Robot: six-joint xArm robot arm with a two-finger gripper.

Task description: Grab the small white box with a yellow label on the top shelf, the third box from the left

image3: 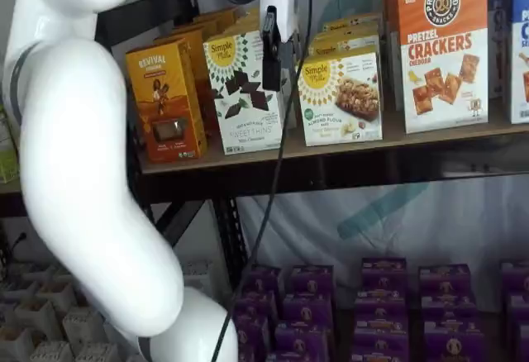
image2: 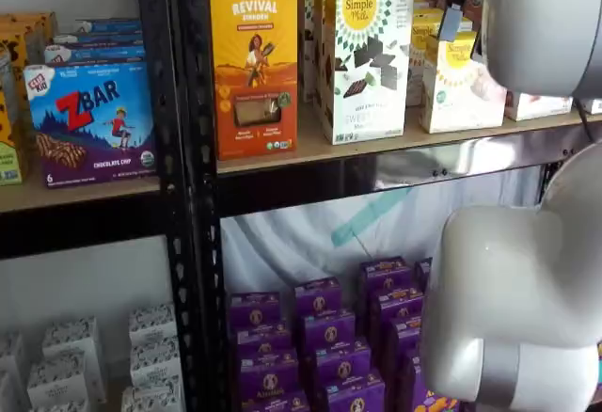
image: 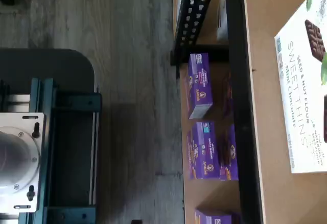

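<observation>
The small white box (image3: pixel 340 97) with the yellow Simple Mills sunburst stands on the top shelf (image3: pixel 347 149), just right of a taller white Simple Mills box (image3: pixel 244 89). It also shows in a shelf view (image2: pixel 458 83), partly behind the white arm, above the shelf's silver rail (image2: pixel 442 163). My gripper (image3: pixel 278 56) hangs from above in front of the shelf, its black fingers (image3: pixel 269 48) over the gap between the tall box and the small one, a little up and left of the small box. No plain gap between the fingers shows. The wrist view does not show the small box.
An orange Revival box (image3: pixel 165 102) stands left of the tall box and a Pretzel Crackers box (image3: pixel 442 48) right of the small one. Purple boxes (image3: pixel 310 304) fill the lower shelf. The white arm (image2: pixel 517 290) blocks the right of a shelf view. The wrist view shows the Sweet Thins box front (image: pixel 301 81).
</observation>
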